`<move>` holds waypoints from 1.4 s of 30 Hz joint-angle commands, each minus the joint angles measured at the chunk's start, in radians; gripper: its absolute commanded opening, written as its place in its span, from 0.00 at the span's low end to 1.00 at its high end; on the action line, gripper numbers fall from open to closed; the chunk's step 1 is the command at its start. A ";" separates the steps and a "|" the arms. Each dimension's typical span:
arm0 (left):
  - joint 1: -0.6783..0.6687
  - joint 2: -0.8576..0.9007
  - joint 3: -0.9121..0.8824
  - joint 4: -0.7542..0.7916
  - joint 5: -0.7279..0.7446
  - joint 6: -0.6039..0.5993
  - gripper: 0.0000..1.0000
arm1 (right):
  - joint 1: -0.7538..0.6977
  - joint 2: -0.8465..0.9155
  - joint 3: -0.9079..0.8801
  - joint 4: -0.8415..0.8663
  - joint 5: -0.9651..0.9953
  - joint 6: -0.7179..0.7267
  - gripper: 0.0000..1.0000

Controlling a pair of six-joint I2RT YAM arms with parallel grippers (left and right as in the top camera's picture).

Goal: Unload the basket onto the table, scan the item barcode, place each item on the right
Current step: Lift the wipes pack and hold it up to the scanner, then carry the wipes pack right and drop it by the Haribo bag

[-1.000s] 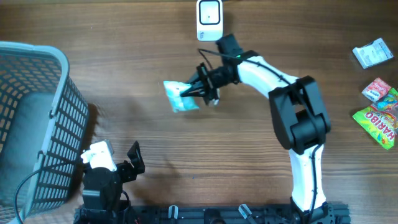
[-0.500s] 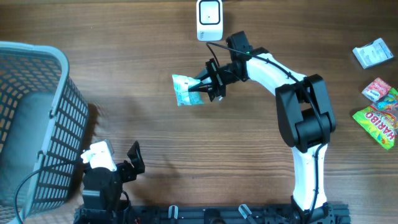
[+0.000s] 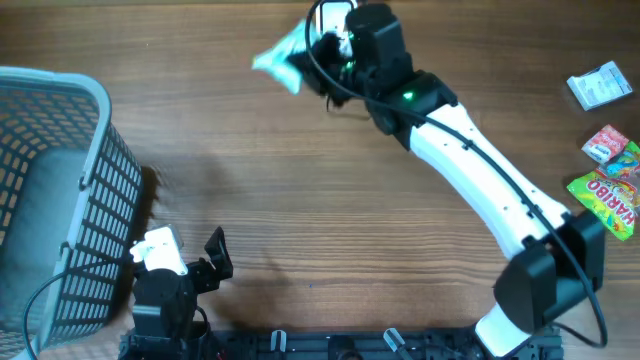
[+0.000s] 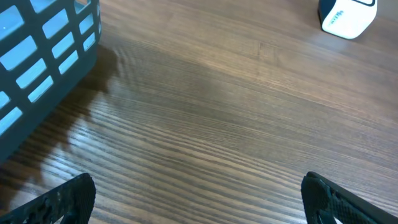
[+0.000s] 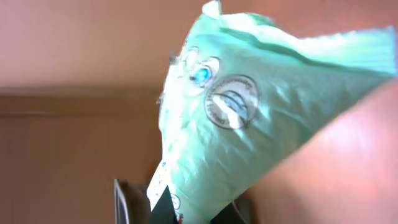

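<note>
R gripper [image 3: 318,55] clamped on green packet [image 3: 278,62], top centre of overhead frame, just by white scanner [image 4: 347,15]; L gripper [image 4: 199,198] jaws wide apart, lower left, next to basket [image 3: 60,180]

A brown wood-grain tabletop [image 3: 300,220] fills the overhead view edge to edge, its grain running left to right. Soft light leaves a pale sheen on it; the right wrist view shows the green packet close up against blurred reddish-brown surroundings

Crinkly glossy plastic packet [image 5: 249,124], matt woodgrain table [image 4: 217,124]
</note>
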 commanded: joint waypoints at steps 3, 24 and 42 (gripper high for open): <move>-0.004 -0.007 -0.004 0.002 0.005 -0.008 1.00 | -0.038 0.168 0.014 0.328 0.074 -0.116 0.04; -0.004 -0.007 -0.004 0.002 0.005 -0.008 1.00 | -0.187 0.417 0.014 0.470 -0.113 -0.114 0.04; -0.004 -0.007 -0.004 0.002 0.005 -0.008 1.00 | -0.824 0.011 -0.307 -0.415 0.629 -0.423 0.04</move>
